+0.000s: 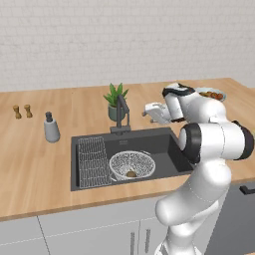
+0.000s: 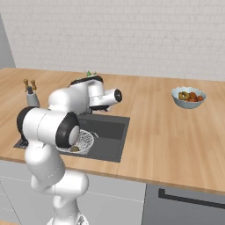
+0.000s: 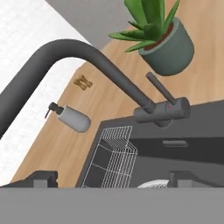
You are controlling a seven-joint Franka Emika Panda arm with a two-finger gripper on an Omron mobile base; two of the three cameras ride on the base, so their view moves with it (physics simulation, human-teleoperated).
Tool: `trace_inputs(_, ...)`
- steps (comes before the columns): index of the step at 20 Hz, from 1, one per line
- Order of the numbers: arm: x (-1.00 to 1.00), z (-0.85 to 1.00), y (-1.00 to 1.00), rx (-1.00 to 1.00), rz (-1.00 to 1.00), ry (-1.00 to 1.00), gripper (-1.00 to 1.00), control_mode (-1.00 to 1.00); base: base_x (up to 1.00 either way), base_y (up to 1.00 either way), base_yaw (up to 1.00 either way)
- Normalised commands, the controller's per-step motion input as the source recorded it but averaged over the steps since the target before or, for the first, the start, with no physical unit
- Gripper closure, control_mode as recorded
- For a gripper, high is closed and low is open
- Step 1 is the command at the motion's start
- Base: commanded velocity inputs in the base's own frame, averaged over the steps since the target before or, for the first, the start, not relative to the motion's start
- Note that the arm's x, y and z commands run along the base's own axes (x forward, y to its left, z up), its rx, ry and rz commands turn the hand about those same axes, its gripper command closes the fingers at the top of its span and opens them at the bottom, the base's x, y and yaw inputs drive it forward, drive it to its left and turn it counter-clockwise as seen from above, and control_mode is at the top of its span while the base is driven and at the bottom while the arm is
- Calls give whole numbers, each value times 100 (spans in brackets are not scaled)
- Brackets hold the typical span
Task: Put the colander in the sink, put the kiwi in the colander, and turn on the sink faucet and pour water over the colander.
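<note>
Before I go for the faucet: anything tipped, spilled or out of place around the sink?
Nothing stands out. The colander sits upright in the sink with the kiwi inside it, beside the wire rack. The faucet, potted plant and soap dispenser stand upright, and no water shows.

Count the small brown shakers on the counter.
2. The shakers stand side by side on the wooden counter near the wall, left of the soap dispenser and well left of the sink. None seem hidden.
</note>
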Motion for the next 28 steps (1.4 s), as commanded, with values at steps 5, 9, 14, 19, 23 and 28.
trace_inputs(5, 0, -46, 34, 0, 0, -23, -100, -100, 0, 0, 0)
trace_inputs(9, 0, -35, 37, -1, 0, -26, -100, -100, 0, 0, 0)
trace_inputs(14, 43, -14, 13, 0, 0, -6, -100, -100, 0, 0, 0)
trace_inputs(19, 67, -10, 0, 0, 0, 0, -100, -100, 0, 0, 0)
trace_inputs(23, 58, -9, 0, 0, 0, 0, -100, -100, 0, 0, 0)
trace_inputs(28, 43, -18, 0, 0, 0, 0, -100, -100, 0, 0, 0)
